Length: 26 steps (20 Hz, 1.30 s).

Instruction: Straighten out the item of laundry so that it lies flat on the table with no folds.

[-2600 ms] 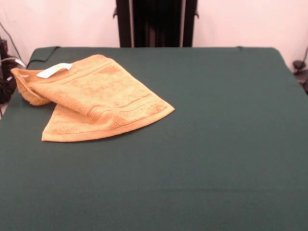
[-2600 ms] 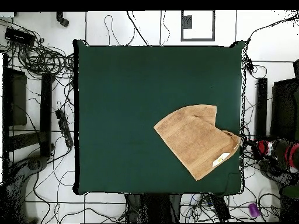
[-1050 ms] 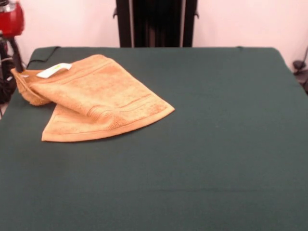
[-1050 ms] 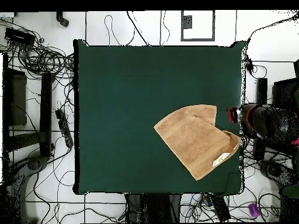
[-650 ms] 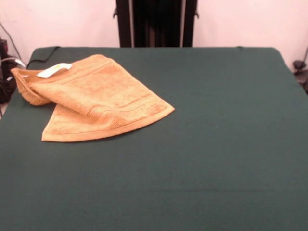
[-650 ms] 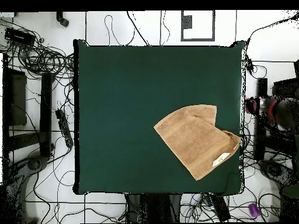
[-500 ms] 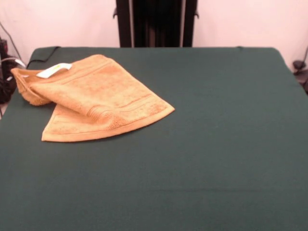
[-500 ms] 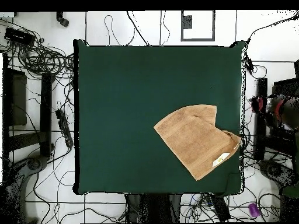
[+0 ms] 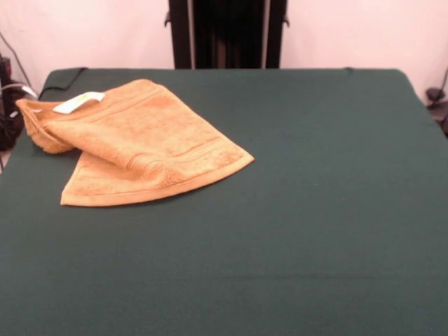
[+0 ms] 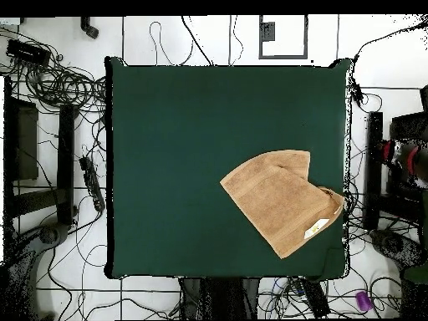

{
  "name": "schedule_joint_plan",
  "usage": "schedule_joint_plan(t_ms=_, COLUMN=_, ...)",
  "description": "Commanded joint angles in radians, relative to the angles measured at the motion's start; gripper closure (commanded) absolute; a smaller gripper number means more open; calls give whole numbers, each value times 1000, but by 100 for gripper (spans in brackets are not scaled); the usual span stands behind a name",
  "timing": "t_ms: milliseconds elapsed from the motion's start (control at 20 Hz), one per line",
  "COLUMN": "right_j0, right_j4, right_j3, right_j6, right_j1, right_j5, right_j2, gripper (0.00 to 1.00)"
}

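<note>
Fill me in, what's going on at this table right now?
Nothing is handling the towel at the moment. It lies folded over itself near one corner of the green table, white care label facing up, one bunched corner at the table's edge. The gripper does not show over the table in either view, so straightening is not yet done.

Front view: I see no part of the arm anywhere in the frame.

Overhead view: I see a red and black section of the arm (image 10: 401,159) at the right edge of the frame, at mid-height. It lies outside the right border of the tabletop (image 10: 167,125), and no part of it reaches over the green surface. The outline is broken and partly cut off by the frame edge. I cannot make out the tool in either view.
</note>
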Motion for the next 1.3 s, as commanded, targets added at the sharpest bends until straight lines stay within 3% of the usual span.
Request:
schedule_joint_plan(t_ms=50, right_j0=111, right_j4=61, right_j3=50, right_j6=225, right_j1=39, right_j5=-30, right_j2=-37, gripper=0)
schedule_joint_plan(t_ms=1300, right_j0=249, right_j4=168, right_j3=177, right_j6=283, right_j1=10, right_j5=-163, right_j2=-165, gripper=0)
